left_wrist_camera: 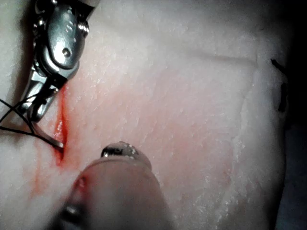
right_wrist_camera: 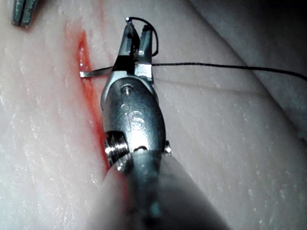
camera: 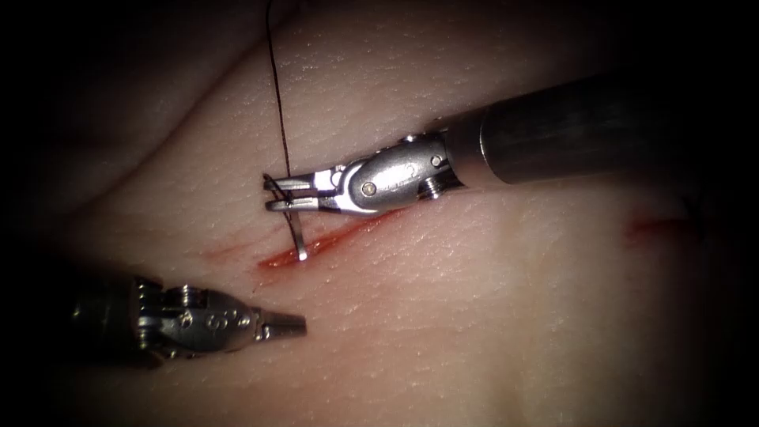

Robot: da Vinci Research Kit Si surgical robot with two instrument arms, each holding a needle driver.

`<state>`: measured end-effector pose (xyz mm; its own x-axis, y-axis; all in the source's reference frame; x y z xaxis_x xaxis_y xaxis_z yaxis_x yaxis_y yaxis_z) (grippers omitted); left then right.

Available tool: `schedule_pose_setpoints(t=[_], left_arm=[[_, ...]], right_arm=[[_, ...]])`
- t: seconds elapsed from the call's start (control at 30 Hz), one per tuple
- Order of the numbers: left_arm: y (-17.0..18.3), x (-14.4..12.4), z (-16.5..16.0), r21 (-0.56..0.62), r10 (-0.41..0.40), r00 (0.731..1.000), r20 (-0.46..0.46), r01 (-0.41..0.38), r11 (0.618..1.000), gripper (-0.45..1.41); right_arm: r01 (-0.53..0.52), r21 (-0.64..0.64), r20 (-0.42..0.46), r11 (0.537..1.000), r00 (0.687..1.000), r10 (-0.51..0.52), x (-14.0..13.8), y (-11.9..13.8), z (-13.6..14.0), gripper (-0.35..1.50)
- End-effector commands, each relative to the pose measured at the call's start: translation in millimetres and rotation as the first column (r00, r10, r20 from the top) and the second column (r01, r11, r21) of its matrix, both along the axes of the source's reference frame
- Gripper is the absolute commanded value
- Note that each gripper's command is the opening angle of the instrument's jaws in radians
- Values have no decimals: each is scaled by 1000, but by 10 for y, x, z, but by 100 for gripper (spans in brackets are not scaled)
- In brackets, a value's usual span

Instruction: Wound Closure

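My right tool reaches in over the cut and is open at the curved needle near its thread end. The needle hangs down from the jaws, and its tip rests at the cut's left end; I cannot tell if it has entered the tissue. Dark thread runs from the jaws up and away. The right wrist view shows the same open jaws, the needle and the thread. My left tool lies low and left of the cut, shut and holding nothing.
A short red mark lies on the tissue far to the right. Red fluid stains the cut's edges. Small dark thread ends sit near the tissue's edge. A fold crosses the tissue at upper left.
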<state>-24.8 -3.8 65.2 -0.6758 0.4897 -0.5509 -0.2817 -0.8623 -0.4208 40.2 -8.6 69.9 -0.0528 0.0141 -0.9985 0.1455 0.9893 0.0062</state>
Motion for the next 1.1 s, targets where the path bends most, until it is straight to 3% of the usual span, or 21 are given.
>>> schedule_pose_setpoints(t=[0.03, 0.37, 0.8, 1.1], left_arm=[[-6, -6, 5, 3, -1, 1000, 0, 1, 1000, -3], [-13, -26, 21, 7, 2, 1000, 21, -3, 1000, -8], [-21, -14, 24, 3, 16, 999, 29, -17, 1000, -8], [-16, -21, 29, 2, 12, 1000, 27, -12, 1000, -11]], right_arm=[[2, 8, 0, 1000, 1000, -2, 5, -5, 5, -35], [-6, 131, 28, 991, 1000, 3, 3, -1, 6, -35], [-22, 227, 51, 974, 999, 10, -2, 12, 12, -35], [-53, 290, 83, 956, 996, 30, 0, 17, 13, -35]])
